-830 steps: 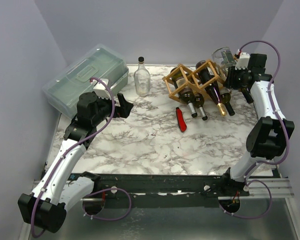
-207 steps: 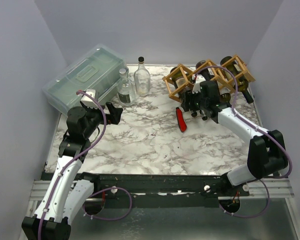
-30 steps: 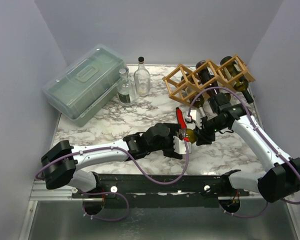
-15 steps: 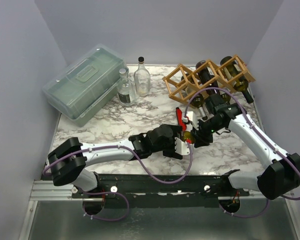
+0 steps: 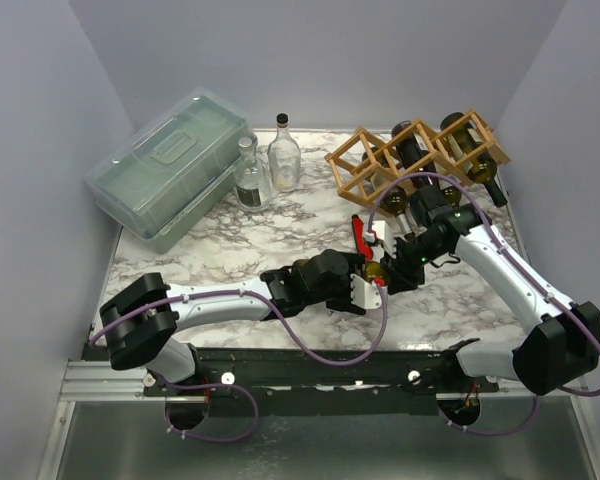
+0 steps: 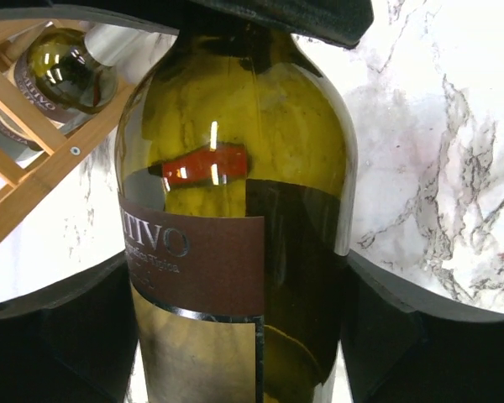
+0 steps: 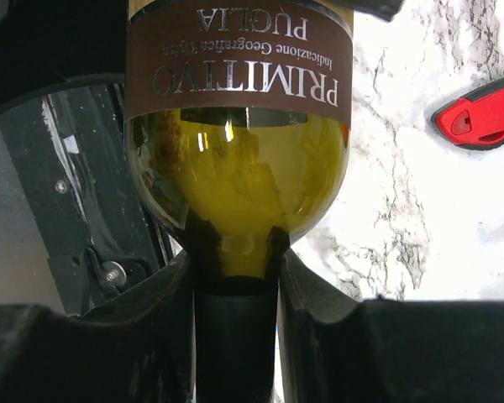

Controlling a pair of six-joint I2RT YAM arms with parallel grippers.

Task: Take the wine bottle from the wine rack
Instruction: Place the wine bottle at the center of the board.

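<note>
And there was the wine bottle (image 5: 378, 271), clear of the wine rack (image 5: 380, 160) and hanging between the two arms, right of centre and toward the near edge of the marble table (image 5: 230, 255)! The right gripper (image 7: 233, 270) had its fingers pinched tight on the dark neck, with the olive-green shoulder and the brown PRIMITIVO label filling its camera. The left gripper (image 6: 235, 260) came in from the other end, its fingers standing wide on either side of the bottle's body, right up against the glass; whether they actually squeezed it, I could not tell. The bottle hung above the table. Just beyond it lay a red tool (image 5: 360, 236). Back in the far right corner, the rack carried at least four dark bottles (image 5: 412, 148) in its upper and lower cells. Over by the far left corner sat a lidded plastic box (image 5: 170, 170), two clear glass bottles (image 5: 284, 156) upright beside it.
</note>
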